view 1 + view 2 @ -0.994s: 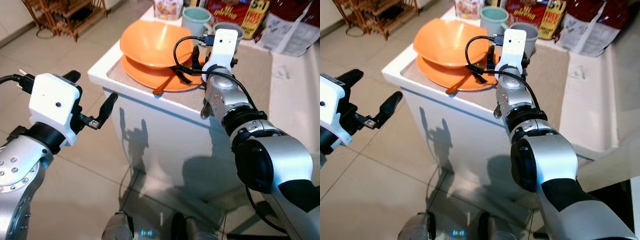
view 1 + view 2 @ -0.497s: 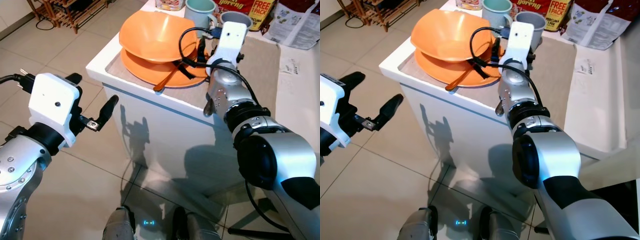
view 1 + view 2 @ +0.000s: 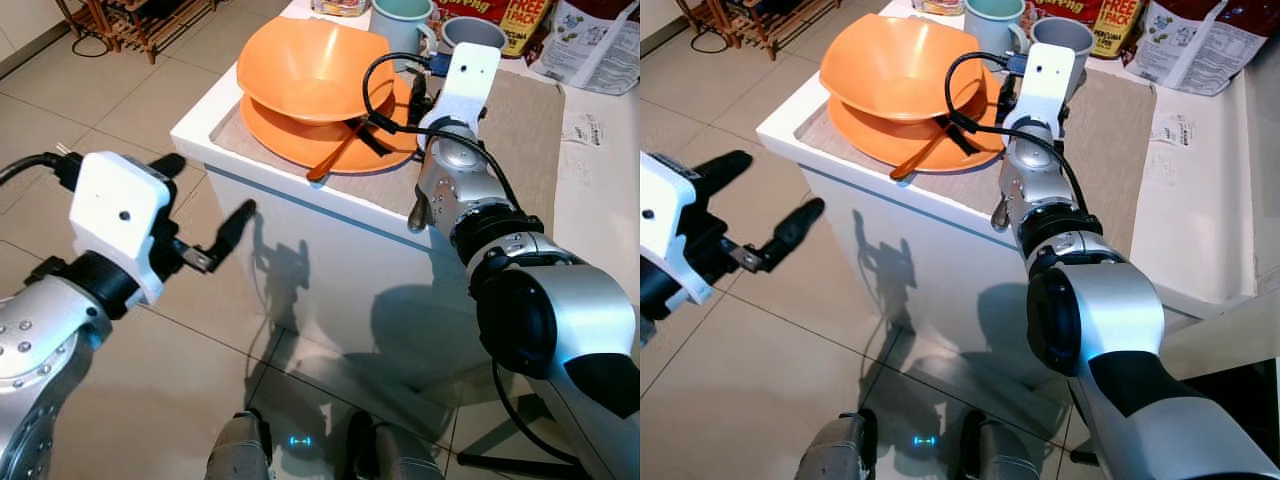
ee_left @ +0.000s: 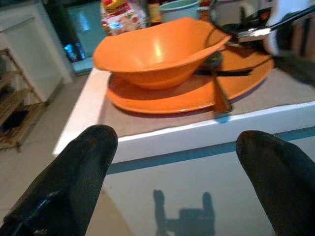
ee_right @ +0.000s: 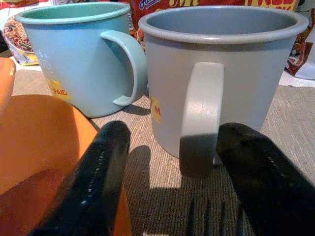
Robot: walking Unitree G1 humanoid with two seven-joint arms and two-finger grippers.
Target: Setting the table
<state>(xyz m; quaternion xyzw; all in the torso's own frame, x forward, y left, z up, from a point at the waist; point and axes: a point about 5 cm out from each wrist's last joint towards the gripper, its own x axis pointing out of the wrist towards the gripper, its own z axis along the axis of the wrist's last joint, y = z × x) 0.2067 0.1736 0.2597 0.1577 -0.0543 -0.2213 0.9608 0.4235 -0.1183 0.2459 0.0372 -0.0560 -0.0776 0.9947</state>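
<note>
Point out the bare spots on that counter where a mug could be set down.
Free: the beige mat right of the right gripper, toward the white counter strip. Crowded: the orange plate with orange bowl and spoon, and the teal mug beside the grey mug.

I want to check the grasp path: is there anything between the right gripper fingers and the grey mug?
Nothing solid. In the right wrist view, the right gripper is open before the grey mug, its handle facing the gap, with a fork on the woven mat below.
</note>
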